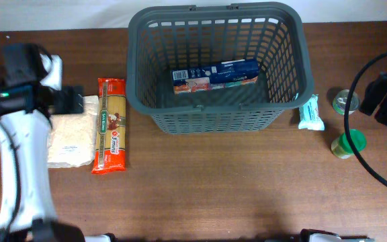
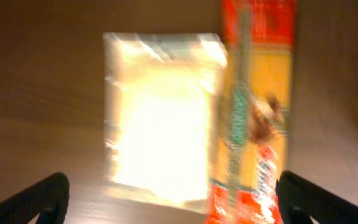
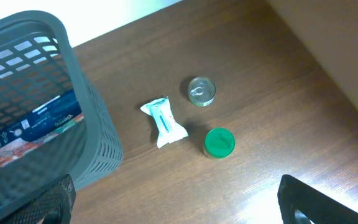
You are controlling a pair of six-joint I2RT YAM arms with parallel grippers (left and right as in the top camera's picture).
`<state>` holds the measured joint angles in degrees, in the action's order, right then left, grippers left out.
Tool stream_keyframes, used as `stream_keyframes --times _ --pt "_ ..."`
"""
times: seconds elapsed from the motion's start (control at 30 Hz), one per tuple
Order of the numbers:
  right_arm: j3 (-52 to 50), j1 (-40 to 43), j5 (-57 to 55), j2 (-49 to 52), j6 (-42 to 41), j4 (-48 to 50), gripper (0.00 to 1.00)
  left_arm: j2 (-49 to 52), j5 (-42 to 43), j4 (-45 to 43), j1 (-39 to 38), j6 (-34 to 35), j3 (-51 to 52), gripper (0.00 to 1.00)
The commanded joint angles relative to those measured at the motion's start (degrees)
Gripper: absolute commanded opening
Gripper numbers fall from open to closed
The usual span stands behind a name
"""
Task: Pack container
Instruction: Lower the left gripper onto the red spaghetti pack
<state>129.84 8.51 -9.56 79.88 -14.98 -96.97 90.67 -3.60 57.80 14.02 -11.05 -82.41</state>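
A dark grey basket (image 1: 213, 121) stands at the far middle of the wooden table (image 1: 213, 195), with a blue box (image 1: 215, 75) lying flat on its floor. To its left lie an orange spaghetti pack (image 1: 111, 126) and, touching it, a pale bag (image 1: 76, 138), its left edge hidden by the white left arm (image 1: 19, 154). To the right sit a white-teal packet (image 1: 311, 113), a tin can (image 1: 345, 101) and a green-lidded jar (image 1: 349, 142).

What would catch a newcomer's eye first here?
The big dark grey basket at the far middle of the table, with one blue box lying inside. Left of it, a red-and-yellow pasta packet lies beside a pale bag, the open left gripper hovering above them; right of the basket sit a teal packet, a tin can and a green-lidded jar.
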Motion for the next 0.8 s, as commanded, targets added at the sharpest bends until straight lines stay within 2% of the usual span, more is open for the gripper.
stream_keyframes --times 0.0,0.17,0.47,0.53,0.77 --pt "0.07 -0.22 -0.04 0.0 -0.31 -0.35 0.99 3.45 12.57 -2.4 -0.44 2.45 6.34 0.98" --pt "0.07 -0.22 0.37 0.0 -0.31 -0.35 0.99 9.68 12.79 -4.55 -3.43 2.45 7.74 1.0" --pt "0.07 -0.22 1.05 0.0 -0.31 -0.35 0.99 15.96 5.95 -7.89 -8.7 4.13 7.76 1.0" --pt "0.07 -0.22 1.05 0.0 -0.31 -0.35 0.99 17.11 3.39 -8.13 -9.03 6.1 7.74 0.99" --pt "0.07 -0.22 1.03 0.0 -0.31 -0.35 0.99 20.09 3.1 -10.27 -9.05 7.87 7.76 1.0"
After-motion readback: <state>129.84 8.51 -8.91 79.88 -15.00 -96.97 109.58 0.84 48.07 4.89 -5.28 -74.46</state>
